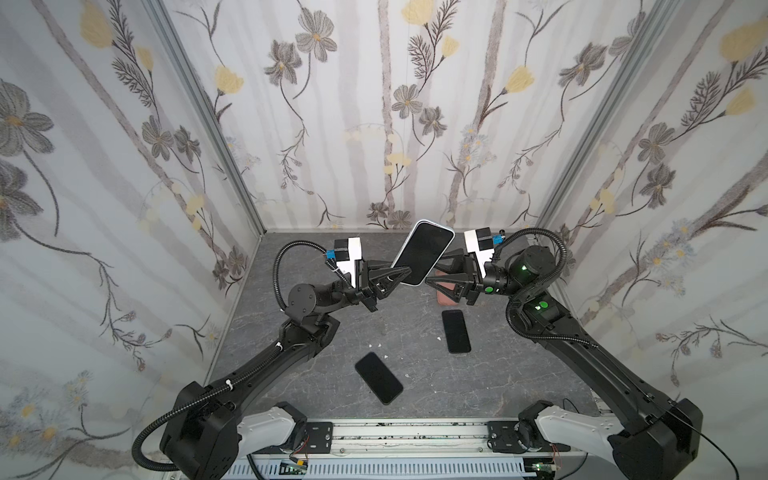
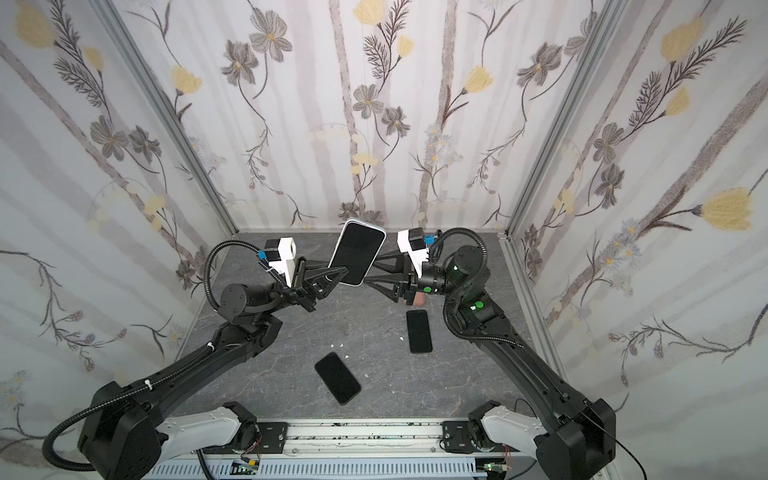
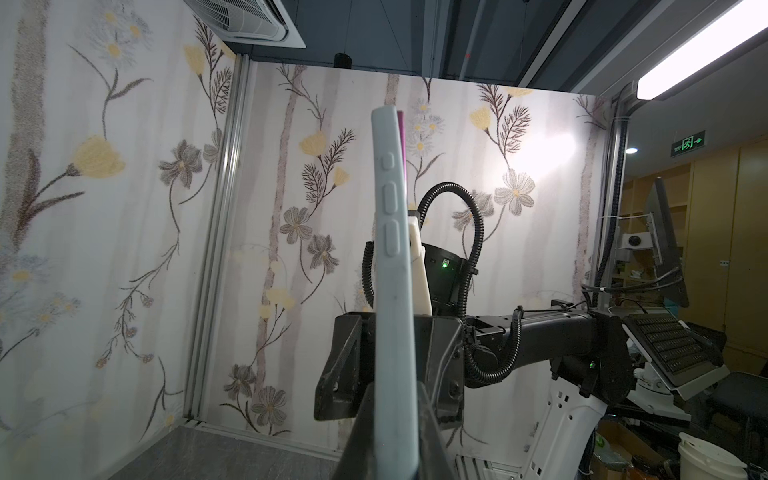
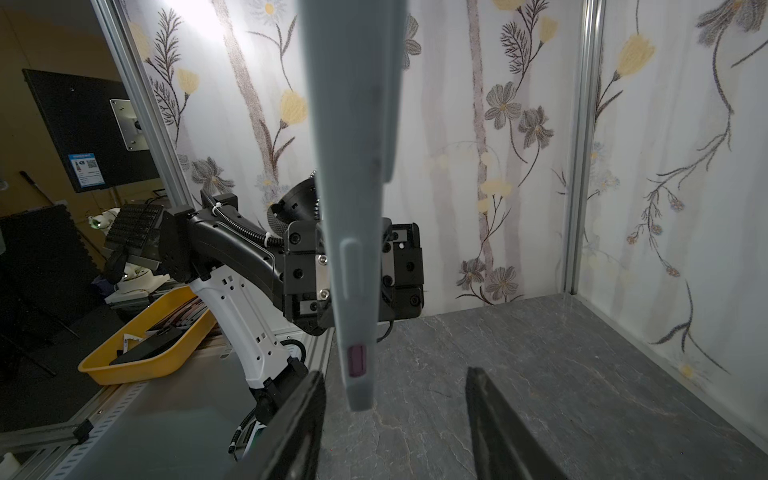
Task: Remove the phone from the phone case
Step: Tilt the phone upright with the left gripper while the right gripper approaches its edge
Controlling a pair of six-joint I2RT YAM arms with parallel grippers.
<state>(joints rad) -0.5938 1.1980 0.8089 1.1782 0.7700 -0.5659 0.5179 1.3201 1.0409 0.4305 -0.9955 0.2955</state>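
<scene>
Editor: While the left gripper [image 1: 401,276] clamps the phone case [image 3: 395,291], where's the phone [image 1: 422,252]?
Photographer: Inside it, aloft above the table [image 1: 436,386]; right gripper [image 1: 434,277] straddles its corner, jaws apart. Green arrowed exit sign [image 3: 688,143] beyond.

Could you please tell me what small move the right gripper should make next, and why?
Probably close the right gripper on the pale grey-blue silicone phone case: its jaws stand open on either side of the case's edge, not yet touching, while the left gripper is shut on the opposite edge, holding it aloft.
</scene>
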